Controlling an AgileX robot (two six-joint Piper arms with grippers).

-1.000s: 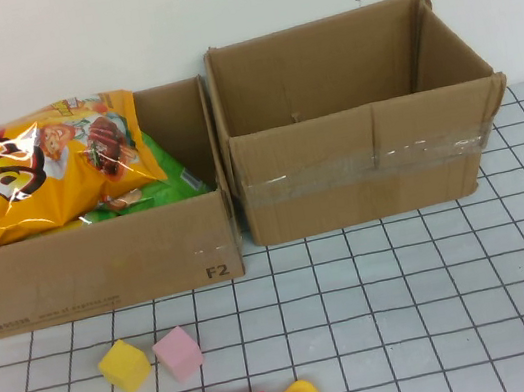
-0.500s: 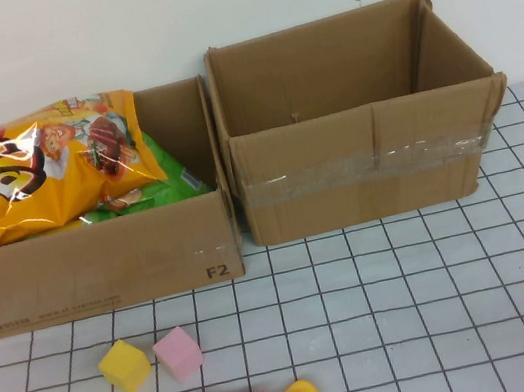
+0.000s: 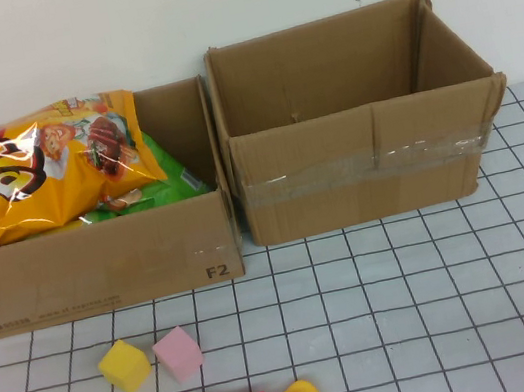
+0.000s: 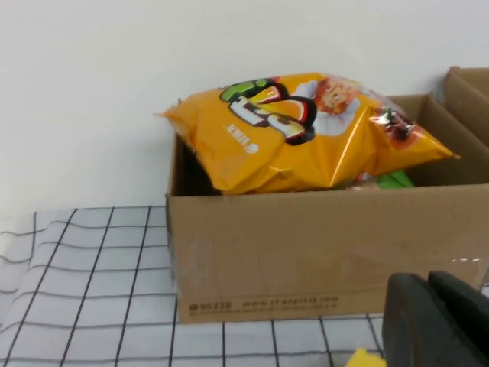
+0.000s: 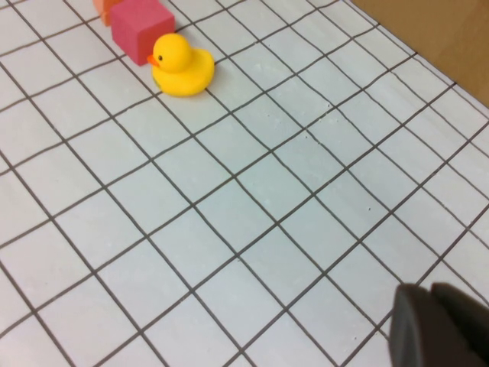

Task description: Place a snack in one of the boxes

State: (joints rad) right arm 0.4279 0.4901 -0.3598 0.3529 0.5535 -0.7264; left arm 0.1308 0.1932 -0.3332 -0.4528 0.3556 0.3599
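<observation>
Orange crinkly foil snack bag [image 3: 40, 174] atop left open cardboard box [image 3: 102, 270]: likely light, puffy, slippery, crushable; pinch end seam. Left gripper [image 4: 437, 321] near that box, fingers together, empty. Right gripper [image 5: 439, 327] well apart from it, over grid mat, likewise closed, empty.

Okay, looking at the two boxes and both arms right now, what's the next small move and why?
Probably open the left gripper and lift it toward the orange snack bag. That bag lies on top of the left box, while the right box looks empty. Both grippers are shut and hold nothing: the left sits high in front of the left box, the right gripper high over the bare grid mat.
</observation>
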